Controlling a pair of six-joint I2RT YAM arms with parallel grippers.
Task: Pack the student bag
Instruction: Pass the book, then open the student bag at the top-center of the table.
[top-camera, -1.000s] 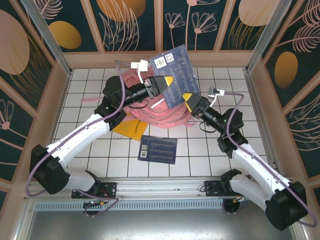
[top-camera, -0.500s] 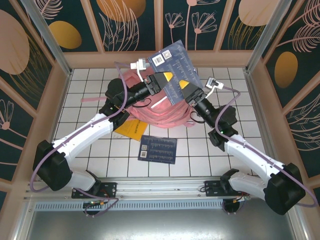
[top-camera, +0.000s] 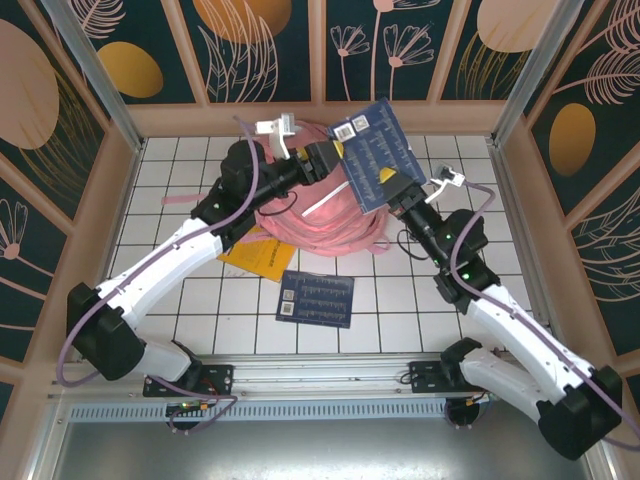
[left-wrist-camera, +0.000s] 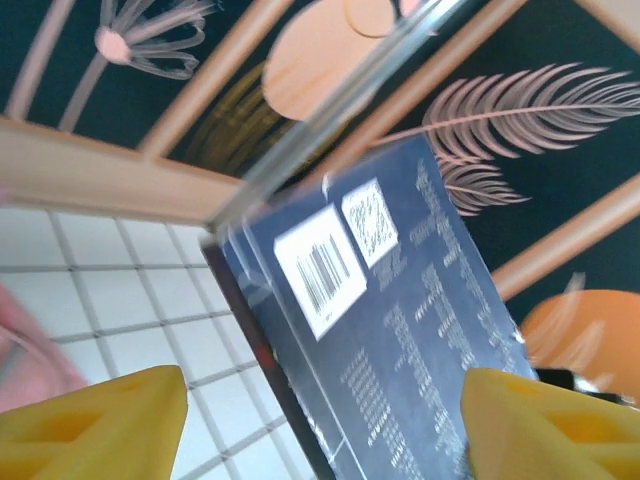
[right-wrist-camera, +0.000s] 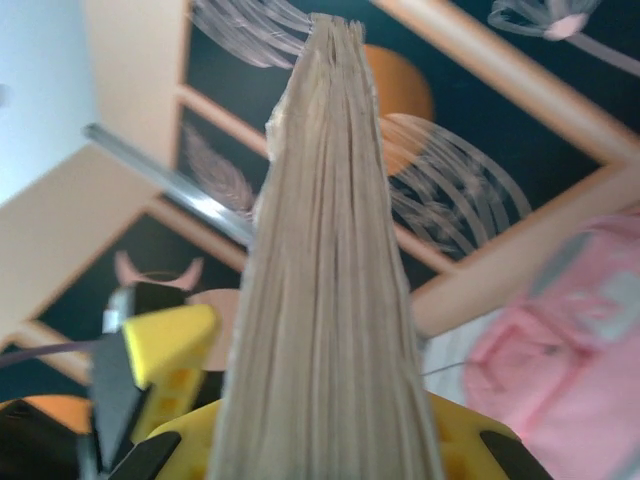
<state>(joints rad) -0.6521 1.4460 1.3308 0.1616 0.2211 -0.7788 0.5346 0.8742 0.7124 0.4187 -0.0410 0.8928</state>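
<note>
The student bag (top-camera: 315, 215), pink and crumpled, lies at the back middle of the table; a corner of it appears pink in the right wrist view (right-wrist-camera: 565, 360). A dark blue book (top-camera: 382, 150) with a barcode label is held upright above the bag. My right gripper (top-camera: 386, 182) is shut on its lower edge, and the book's page edge (right-wrist-camera: 325, 270) rises between the yellow jaws of my right gripper (right-wrist-camera: 325, 445). My left gripper (top-camera: 338, 160) is open beside the book. The book's cover (left-wrist-camera: 400, 330) stands between the spread yellow fingers (left-wrist-camera: 95, 425) of my left gripper (left-wrist-camera: 320, 430).
A second dark blue book (top-camera: 316, 298) lies flat on the white tiles in front of the bag. A yellow book (top-camera: 262, 260) lies partly under the left arm. A pink strap (top-camera: 180, 200) trails left. Wooden panel walls (top-camera: 320, 115) close in the back and sides.
My right gripper has shut on the blue book and my left gripper has opened off it. The book has shifted to the right.
</note>
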